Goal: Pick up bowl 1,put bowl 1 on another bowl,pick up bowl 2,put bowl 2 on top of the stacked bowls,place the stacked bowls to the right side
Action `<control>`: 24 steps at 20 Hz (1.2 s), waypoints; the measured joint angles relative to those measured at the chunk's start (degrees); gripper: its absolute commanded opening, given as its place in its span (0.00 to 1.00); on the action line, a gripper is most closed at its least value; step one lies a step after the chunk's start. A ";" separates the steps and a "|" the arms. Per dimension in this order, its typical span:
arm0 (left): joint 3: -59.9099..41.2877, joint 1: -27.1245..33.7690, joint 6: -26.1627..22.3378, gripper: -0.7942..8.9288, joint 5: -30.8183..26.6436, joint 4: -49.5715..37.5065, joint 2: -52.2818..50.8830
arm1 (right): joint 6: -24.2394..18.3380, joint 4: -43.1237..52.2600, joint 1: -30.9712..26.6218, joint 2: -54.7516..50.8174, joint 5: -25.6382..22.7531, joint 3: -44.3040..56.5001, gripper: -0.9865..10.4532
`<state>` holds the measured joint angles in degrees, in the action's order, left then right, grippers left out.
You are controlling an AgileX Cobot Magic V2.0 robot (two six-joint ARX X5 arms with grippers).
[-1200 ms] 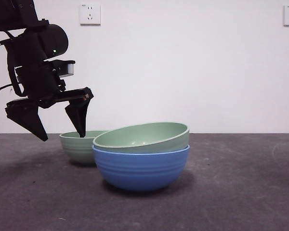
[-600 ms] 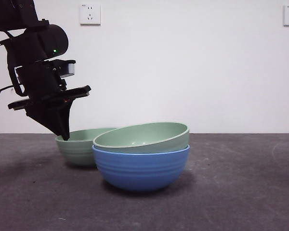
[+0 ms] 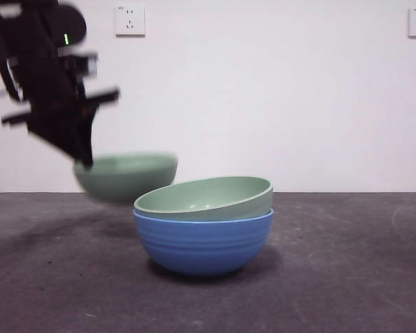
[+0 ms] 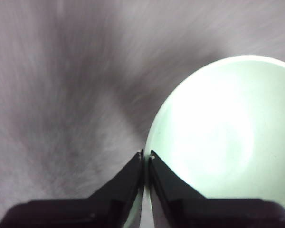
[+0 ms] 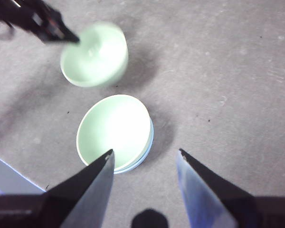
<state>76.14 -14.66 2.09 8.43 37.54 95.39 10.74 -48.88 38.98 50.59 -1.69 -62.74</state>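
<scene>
The blue ribbed bowl (image 3: 202,243) stands on the table with one pale green bowl (image 3: 204,199) nested in it, slightly tilted; both show in the right wrist view as the stack (image 5: 115,132). A second pale green bowl (image 3: 126,176) hangs in the air left of the stack, blurred by motion. My left gripper (image 3: 84,158) is shut on its rim; the left wrist view shows its jaws (image 4: 146,154) pinching the rim of that bowl (image 4: 223,137). My right gripper (image 5: 145,154) hovers part open high up, off to the side of the stack, holding nothing.
The table is a dark grey mat (image 3: 347,277). A white wall with two power sockets (image 3: 129,20) stands behind. A pale blue-white edge (image 5: 9,178) shows at the side of the right wrist view.
The left gripper closed on the rear green bowl's rim and lifted it off the table; the bowl now hangs in the air. The stack has not moved.
</scene>
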 measured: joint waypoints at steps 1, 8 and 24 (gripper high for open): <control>0.74 -0.50 -0.46 0.07 1.46 0.57 -2.03 | 0.00 0.00 0.00 0.00 0.00 0.00 0.28; 1.36 -10.84 -3.85 0.07 4.09 9.09 -7.63 | 0.00 0.00 0.00 0.00 -0.02 0.00 0.28; 1.27 -21.35 -4.48 0.12 -2.49 6.08 3.61 | 0.00 0.04 0.00 0.00 0.00 0.00 0.28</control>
<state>77.41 -36.01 -2.39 5.93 43.62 99.00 10.74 -48.84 38.98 50.59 -1.69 -62.74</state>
